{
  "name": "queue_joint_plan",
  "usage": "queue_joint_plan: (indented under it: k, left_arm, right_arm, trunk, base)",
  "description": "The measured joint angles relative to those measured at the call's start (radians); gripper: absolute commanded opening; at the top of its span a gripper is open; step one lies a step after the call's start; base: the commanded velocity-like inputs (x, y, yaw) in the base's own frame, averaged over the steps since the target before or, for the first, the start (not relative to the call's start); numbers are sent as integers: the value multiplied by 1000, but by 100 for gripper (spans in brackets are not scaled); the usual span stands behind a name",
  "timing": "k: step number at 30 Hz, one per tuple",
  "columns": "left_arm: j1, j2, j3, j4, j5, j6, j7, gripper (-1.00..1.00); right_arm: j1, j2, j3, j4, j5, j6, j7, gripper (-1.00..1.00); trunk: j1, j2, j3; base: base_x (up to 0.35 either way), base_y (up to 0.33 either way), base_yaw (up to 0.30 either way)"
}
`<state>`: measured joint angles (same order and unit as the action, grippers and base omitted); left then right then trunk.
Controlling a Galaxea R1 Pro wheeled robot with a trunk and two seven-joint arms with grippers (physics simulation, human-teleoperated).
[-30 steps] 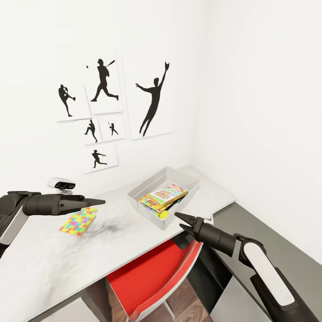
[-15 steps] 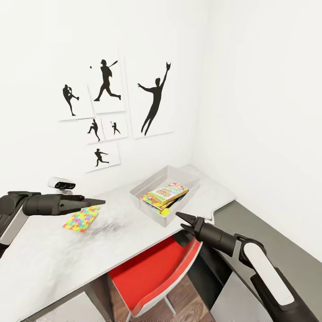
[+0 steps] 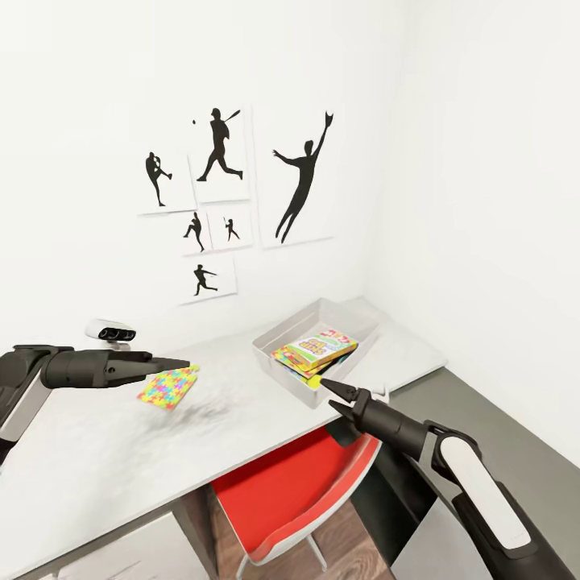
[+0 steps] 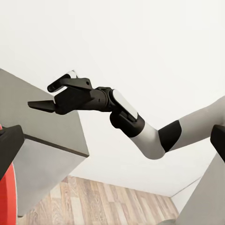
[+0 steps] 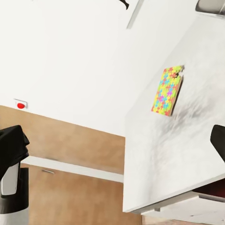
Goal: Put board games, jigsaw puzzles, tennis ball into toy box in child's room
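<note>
Everything slides right in the head view — camera's turned, arms unmoved. Right gripper (image 3: 332, 393) hangs by the toy box (image 3: 278, 366), jaws wide open, empty. Left gripper (image 3: 179, 364) is wide open, over 1 jigsaw puzzle (image 3: 167, 387) on the table (image 3: 97, 451) — board games (image 3: 316, 348) boxed.

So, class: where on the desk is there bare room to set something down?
Free: the desk near edge, below the puzzle, and the far corner beyond the bin. Crowded: the bin, stacked with game boxes.
</note>
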<state>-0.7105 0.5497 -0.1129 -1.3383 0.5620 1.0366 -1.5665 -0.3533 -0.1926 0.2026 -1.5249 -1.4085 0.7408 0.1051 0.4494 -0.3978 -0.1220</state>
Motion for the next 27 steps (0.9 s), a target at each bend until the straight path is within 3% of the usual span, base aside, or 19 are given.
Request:
queue_joint_plan:
  k: [12, 27]
  left_arm:
    - [0, 0, 0, 0, -2, 0, 0, 100]
    - [0, 0, 0, 0, 0, 0, 0, 100]
  right_arm:
    - [0, 1, -15, 22, 0, -1, 1, 100]
    - [0, 3, -14, 23, 2, -5, -3, 100]
  trunk:
    - [0, 0, -1]
    - [0, 0, -12]
  base:
    - [-38, 2, 30]
    - [-170, 71, 240]
